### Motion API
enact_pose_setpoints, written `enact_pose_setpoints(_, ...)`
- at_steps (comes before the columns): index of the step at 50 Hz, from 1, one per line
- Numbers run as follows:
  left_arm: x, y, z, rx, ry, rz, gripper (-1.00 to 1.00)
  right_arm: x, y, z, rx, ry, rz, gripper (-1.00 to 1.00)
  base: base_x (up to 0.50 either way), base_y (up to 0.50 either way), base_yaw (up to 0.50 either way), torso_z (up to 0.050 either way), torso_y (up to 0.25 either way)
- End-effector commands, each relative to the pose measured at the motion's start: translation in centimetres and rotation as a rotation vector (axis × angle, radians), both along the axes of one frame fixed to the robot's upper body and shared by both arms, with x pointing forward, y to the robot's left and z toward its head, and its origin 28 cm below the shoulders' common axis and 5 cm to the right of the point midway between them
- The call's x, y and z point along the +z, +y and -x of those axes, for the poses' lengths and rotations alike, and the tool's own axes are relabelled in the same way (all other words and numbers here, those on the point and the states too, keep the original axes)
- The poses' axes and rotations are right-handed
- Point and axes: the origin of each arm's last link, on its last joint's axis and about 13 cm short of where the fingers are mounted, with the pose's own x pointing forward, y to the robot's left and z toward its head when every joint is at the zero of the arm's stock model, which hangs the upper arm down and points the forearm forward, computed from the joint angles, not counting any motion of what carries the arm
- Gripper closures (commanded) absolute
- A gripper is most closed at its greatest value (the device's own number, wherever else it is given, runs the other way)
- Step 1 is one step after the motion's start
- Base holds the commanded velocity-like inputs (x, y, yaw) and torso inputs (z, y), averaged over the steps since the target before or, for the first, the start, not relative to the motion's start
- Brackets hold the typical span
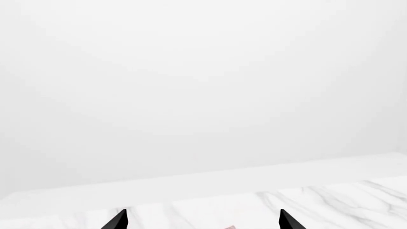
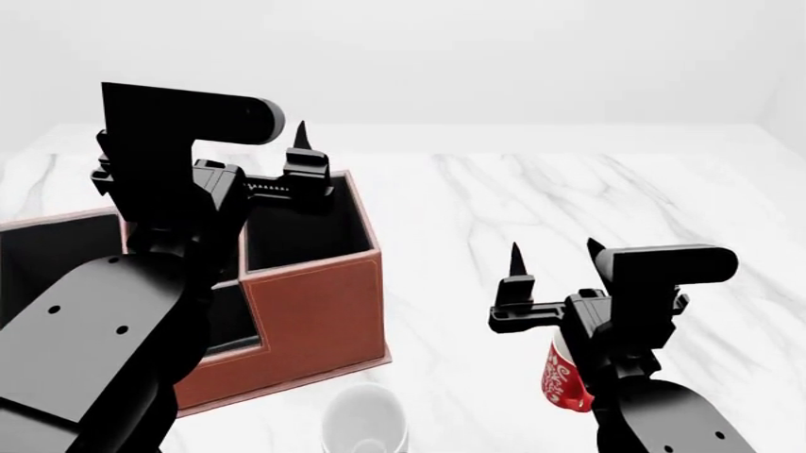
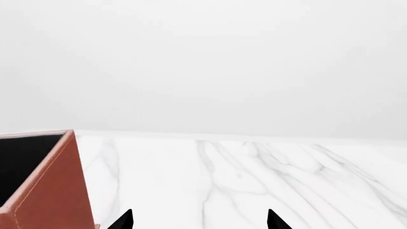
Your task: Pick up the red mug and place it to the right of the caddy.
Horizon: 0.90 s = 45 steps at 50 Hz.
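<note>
In the head view the right tool (image 2: 552, 253) is hovering lower right with its tips standing apart and gripping nothing, while the red mug (image 2: 563, 376) is showing just beneath it, partly hidden by the arm. The caddy (image 2: 315, 293) is sitting at left on the marble tabletop (image 2: 529, 208), bare marble lying between its right edge and the mug. The left tool (image 2: 302, 142) is hanging above the caddy's far rim, its tips spread in the wrist view, and a white mug (image 2: 362, 425) is sitting at the bottom edge.
</note>
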Motion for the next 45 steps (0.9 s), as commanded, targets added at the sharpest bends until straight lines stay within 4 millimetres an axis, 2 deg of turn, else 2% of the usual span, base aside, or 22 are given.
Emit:
enact_pose_setpoints(1, -0.1, 0.1, 0.0, 0.004, 0.0, 0.0, -1.0, 0.1, 0.1, 0.2, 0.036, -0.01, 0.002, -1.0, 0.0, 0.0, 0.0, 0.0, 0.0)
enact_pose_setpoints(5, 0.0, 0.1, 0.0, 0.004, -0.002, -0.001, -1.0, 0.4, 0.0, 0.3, 0.042, -0.004, -0.04, -1.0, 0.0, 0.0, 0.0, 0.0, 0.0)
enact_pose_setpoints(8, -0.1, 0.1, 0.0, 0.005, 0.0, -0.002, -1.0, 0.6, -0.3, 0.4, -0.028, -0.005, -0.034, -1.0, 0.0, 0.0, 0.0, 0.0, 0.0)
enact_pose_setpoints(9, -0.1, 0.1, -0.1, 0.005, 0.0, -0.002, -1.0, 0.5, -0.3, 0.5, 0.056, 0.013, -0.037, -1.0, 0.0, 0.0, 0.0, 0.0, 0.0)
enact_pose_setpoints(11, -0.1, 0.1, -0.1, 0.004, 0.0, -0.002, -1.0, 0.3, -0.4, 0.9, 0.002, 0.003, -0.017, -1.0, 0.0, 0.0, 0.0, 0.0, 0.0)
enact_pose_setpoints(13, -0.1, 0.2, 0.0, 0.005, 0.0, -0.004, -1.0, 0.0, -0.8, 1.7, -0.021, 0.011, -0.027, -1.0, 0.0, 0.0, 0.0, 0.0, 0.0)
enact_pose_setpoints(15, -0.1, 0.2, 0.0, 0.005, -0.001, -0.005, -1.0, -0.3, -1.0, 3.1, -0.02, 0.029, 0.002, -1.0, 0.0, 0.0, 0.0, 0.0, 0.0)
enact_pose_setpoints(18, -0.2, 0.1, 0.0, 0.004, 0.0, -0.006, -1.0, -1.0, -1.2, 5.7, -0.014, 0.076, -0.046, -1.0, 0.0, 0.0, 0.0, 0.0, 0.0)
enact_pose_setpoints(24, -0.3, 0.0, -0.1, 0.004, 0.002, -0.005, -1.0, -2.2, -1.4, 8.5, -0.023, 0.107, -0.041, -1.0, 0.0, 0.0, 0.0, 0.0, 0.0)
enact_pose_setpoints(32, -0.1, 0.1, 0.0, 0.006, 0.0, -0.005, -1.0, -3.8, -1.7, 9.7, -0.058, 0.143, -0.048, -1.0, 0.0, 0.0, 0.0, 0.0, 0.0)
enact_pose_setpoints(45, -0.2, 0.2, -0.2, 0.011, 0.002, -0.003, -1.0, -6.3, -2.6, 9.4, -0.126, 0.21, -0.082, -1.0, 0.0, 0.0, 0.0, 0.0, 0.0)
